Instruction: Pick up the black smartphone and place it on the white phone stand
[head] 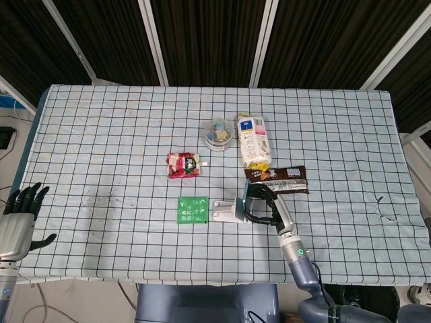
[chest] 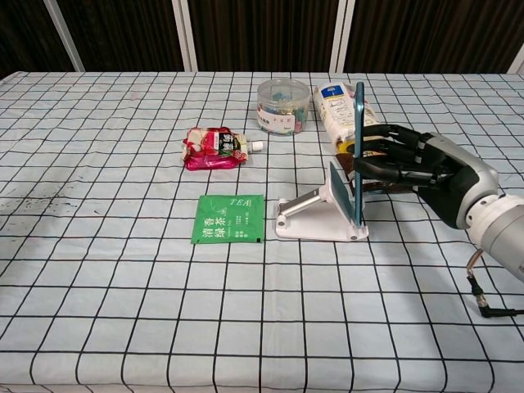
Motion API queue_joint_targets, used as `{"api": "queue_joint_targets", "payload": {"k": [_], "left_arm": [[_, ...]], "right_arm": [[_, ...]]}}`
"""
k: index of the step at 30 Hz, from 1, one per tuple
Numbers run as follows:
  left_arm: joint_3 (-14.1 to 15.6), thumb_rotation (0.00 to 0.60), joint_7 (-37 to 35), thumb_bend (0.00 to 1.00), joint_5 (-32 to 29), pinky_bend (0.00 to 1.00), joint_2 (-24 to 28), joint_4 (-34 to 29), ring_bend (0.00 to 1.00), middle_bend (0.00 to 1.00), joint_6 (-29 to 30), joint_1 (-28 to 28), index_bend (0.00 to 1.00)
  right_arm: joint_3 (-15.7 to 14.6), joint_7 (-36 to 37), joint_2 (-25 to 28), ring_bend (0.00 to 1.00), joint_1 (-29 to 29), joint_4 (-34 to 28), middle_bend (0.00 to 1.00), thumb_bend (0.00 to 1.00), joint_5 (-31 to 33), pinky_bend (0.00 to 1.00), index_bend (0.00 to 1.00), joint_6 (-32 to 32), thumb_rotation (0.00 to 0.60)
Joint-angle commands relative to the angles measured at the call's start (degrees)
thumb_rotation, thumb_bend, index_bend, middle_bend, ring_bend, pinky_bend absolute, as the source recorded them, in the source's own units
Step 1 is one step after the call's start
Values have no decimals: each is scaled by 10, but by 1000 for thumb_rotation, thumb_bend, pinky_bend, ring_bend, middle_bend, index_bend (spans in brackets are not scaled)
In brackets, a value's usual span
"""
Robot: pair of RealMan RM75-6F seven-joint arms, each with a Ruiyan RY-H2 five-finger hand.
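Note:
The smartphone (chest: 359,151) stands upright and edge-on, its lower end at the cradle of the white phone stand (chest: 315,214). My right hand (chest: 416,168) grips it from the right, fingers and thumb holding its side edges. From the head view, the right hand (head: 264,206) covers most of the phone beside the stand (head: 225,212). My left hand (head: 19,222) hangs off the table's near left corner, fingers apart and holding nothing.
A green tea sachet (chest: 229,219) lies just left of the stand. A red snack pouch (chest: 214,147), a clear tub of small items (chest: 282,105), a white packet (chest: 337,106) and a brown bar wrapper (head: 276,178) lie behind the stand.

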Motion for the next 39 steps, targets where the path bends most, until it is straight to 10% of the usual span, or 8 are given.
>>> {"api": "queue_joint_targets", "payload": {"k": [1,39], "left_arm": [[0,600,0,0,0,0,0,0,0,0,0,0,0],[-1,600,-2,0,-6,0,1,-3,0,0,-2,0,0]], "right_arm": [[0,0,-1,304,0,1,555,697,0,251,641,1,600],[-11,-21,-25,226,-7,27,489,653,-7,245,602,7,600]]}}
